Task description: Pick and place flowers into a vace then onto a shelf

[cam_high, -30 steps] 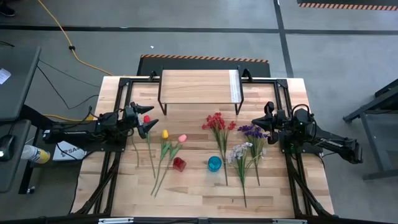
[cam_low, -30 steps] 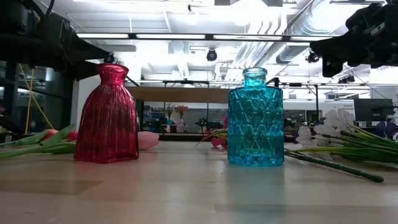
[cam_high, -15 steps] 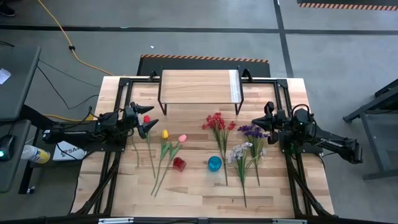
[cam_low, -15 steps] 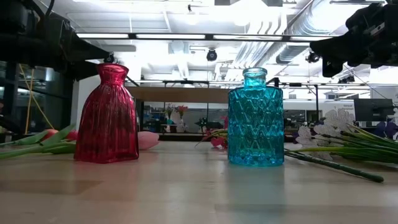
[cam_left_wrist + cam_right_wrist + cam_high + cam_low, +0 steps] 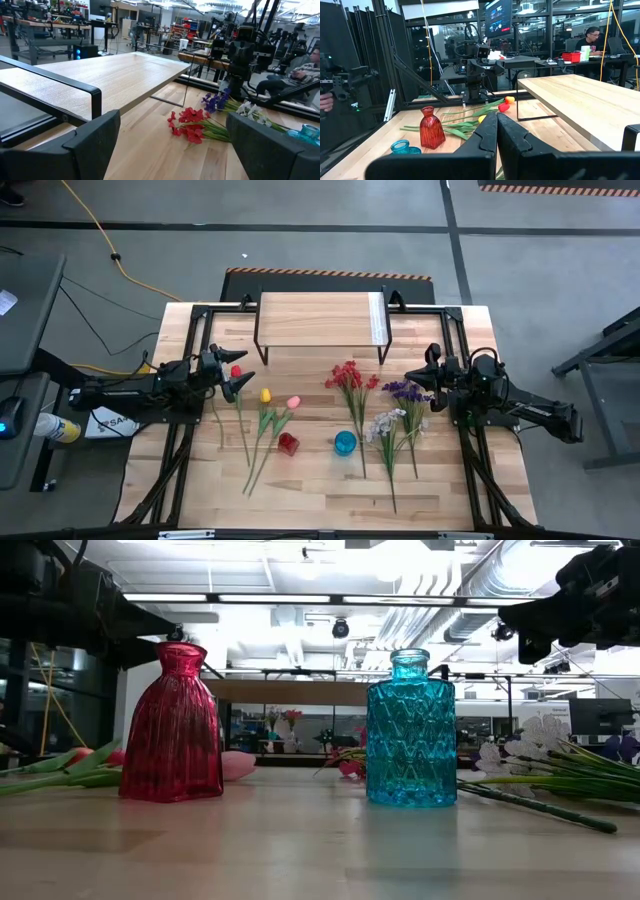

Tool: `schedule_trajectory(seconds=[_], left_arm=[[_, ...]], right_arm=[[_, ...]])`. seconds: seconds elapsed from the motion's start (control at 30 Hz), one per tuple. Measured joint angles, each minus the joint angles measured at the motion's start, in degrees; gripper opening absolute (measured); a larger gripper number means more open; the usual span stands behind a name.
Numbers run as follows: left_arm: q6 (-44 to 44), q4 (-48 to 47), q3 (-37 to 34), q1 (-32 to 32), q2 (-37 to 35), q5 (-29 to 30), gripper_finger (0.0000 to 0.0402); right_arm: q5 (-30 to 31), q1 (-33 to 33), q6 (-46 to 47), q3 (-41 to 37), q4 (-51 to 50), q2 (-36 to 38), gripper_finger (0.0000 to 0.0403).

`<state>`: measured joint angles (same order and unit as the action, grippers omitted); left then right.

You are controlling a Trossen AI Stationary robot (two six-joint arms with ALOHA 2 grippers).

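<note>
The flowers lie flat on the slatted tabletop. The red (image 5: 236,371), yellow (image 5: 265,395) and pink (image 5: 293,402) tulips are at the left. The red cluster (image 5: 348,375), purple spray (image 5: 405,391) and whitish spray (image 5: 385,423) are at the right. A red vase (image 5: 288,443) and a blue vase (image 5: 345,443) stand upright between the tulips and the other flowers. The shelf (image 5: 320,320) stands at the far edge. My left gripper (image 5: 235,370) is open above the red tulip's head. My right gripper (image 5: 496,131) is shut and empty beside the purple spray.
The black frame rails (image 5: 185,440) run along both table sides under the arms. There is bare tabletop (image 5: 320,495) near the front edge. A person sits at a desk (image 5: 592,37) in the room beyond, and a hand (image 5: 325,100) shows at the right wrist view's edge.
</note>
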<state>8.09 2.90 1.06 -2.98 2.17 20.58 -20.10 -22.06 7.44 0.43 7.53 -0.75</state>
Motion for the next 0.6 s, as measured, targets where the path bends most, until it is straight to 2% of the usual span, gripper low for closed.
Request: schedule_trajectory(seconds=[0.1,0.23,0.33,0.47,0.6], left_arm=[[4.91,0.54,0.03,0.0,-0.02,-0.05,0.0397],[17.51,0.34,2.2,0.0,-0.04,-1.2,0.0397],[20.53,0.2,6.16,0.0,-0.04,-6.66,0.0397],[18.35,-3.93,14.97,0.04,-0.02,-16.8,0.0397],[17.86,-19.3,28.36,0.02,2.17,-17.45,0.0397]], right_arm=[[0.01,-0.01,0.01,0.0,0.0,0.01,0.0],[0.02,0.0,0.01,0.01,0.0,0.01,0.0],[0.02,0.0,0.02,0.02,0.0,0.02,0.0],[0.24,0.0,0.01,0.01,0.01,0.01,0.0],[4.27,-0.02,1.17,0.02,3.72,0.02,0.0]])
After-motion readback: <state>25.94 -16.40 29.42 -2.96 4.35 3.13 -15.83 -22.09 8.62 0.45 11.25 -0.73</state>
